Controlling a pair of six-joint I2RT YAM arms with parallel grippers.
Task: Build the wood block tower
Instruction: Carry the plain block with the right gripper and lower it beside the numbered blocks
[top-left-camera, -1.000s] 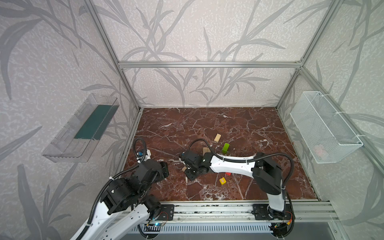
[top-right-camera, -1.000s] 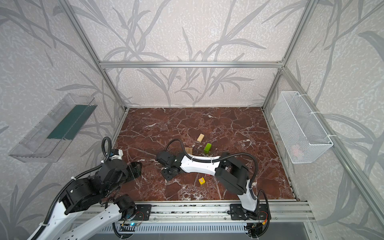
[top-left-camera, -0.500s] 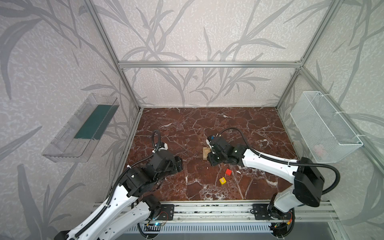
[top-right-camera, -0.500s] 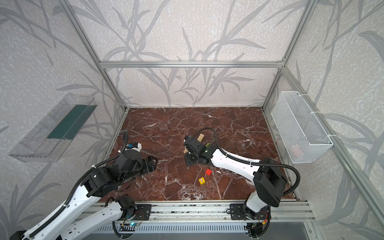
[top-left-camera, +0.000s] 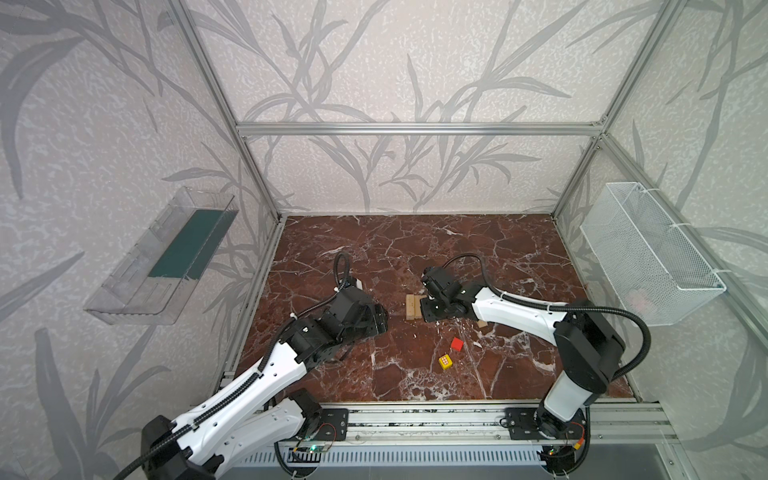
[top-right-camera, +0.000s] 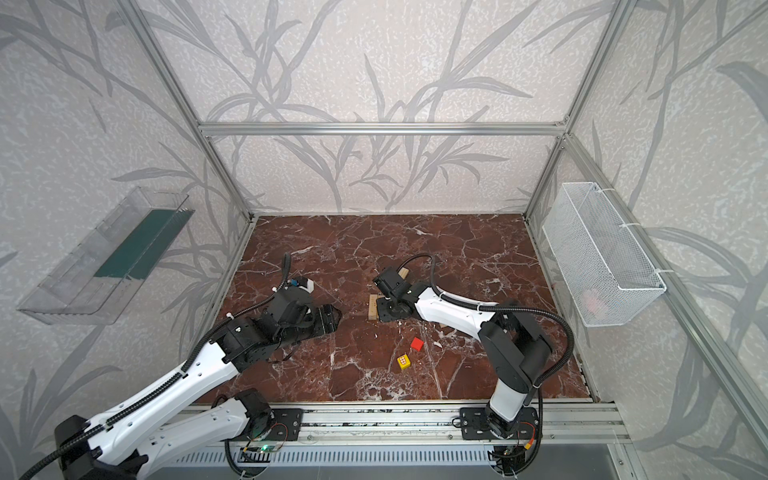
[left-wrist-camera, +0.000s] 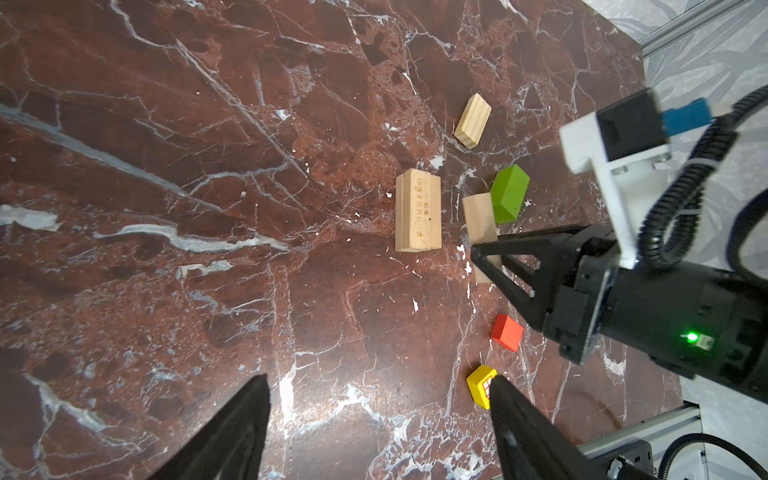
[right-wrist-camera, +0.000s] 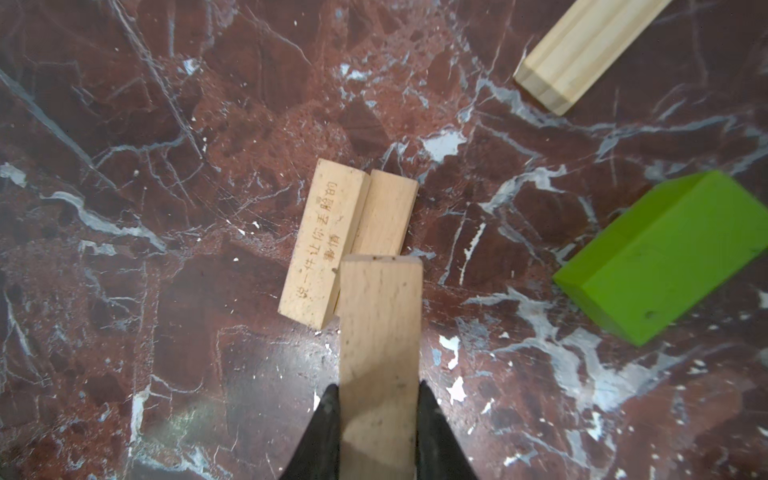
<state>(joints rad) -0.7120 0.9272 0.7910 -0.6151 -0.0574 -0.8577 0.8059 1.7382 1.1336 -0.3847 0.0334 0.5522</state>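
**Bimanual cell, mid-build.** The wood block tower (top-left-camera: 411, 306) is at present two tan bars lying flat, long sides touching, near the middle of the marble surface (top-left-camera: 415, 245). The right pincer (right-wrist-camera: 377, 386) is clamped on a third tan bar (right-wrist-camera: 380, 332), whose free end hangs over one end of that pair; whether they touch cannot be told. The left pincer (left-wrist-camera: 377, 379) stands wide and empty, high over bare marble, a short way from the pair.

Loose pieces:
- The lime-green bar (left-wrist-camera: 509, 193) lies near the held bar.
- The pale bar (left-wrist-camera: 473, 120) lies farther back.
- The red cube (top-left-camera: 457, 344) and yellow patterned cube (top-left-camera: 445, 361) lie toward the front rail (top-left-camera: 415, 413).

Open room: the rear half of the surface up to the back wall, and the strip between the two pincers.

Against one second earlier, the right arm has swung from left of centre to the pair. The left arm has extended from the front-left corner toward the middle.
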